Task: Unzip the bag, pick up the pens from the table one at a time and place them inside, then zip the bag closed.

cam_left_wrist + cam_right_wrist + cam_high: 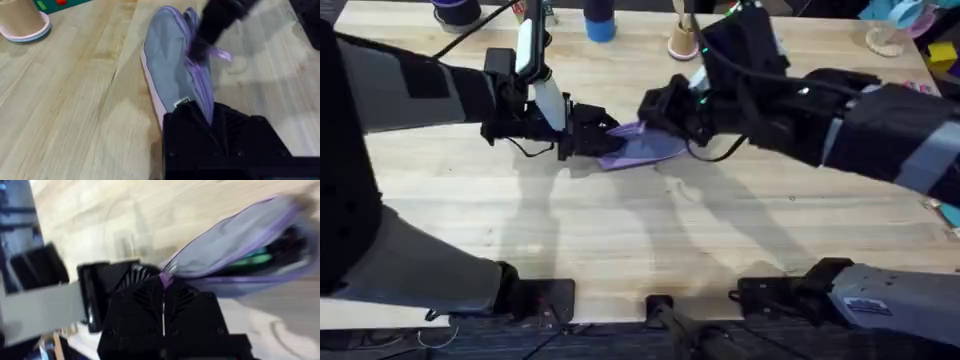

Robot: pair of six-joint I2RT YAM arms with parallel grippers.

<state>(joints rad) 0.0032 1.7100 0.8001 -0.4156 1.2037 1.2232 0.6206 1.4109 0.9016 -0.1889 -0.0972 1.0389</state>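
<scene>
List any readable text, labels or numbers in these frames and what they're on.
None can be read.
White label on the right arm's base link: print too small to read.
Small white tag on the lilac pencil pouch: blurred, unreadable.
Green box at the table edge: a red mark, no legible letters.

Bright, even light from overhead falls on the desk (620, 230), where the arms cast soft double shadows. Both wrist views smear with motion blur, and the bag (250, 245) looks streaked.
</scene>
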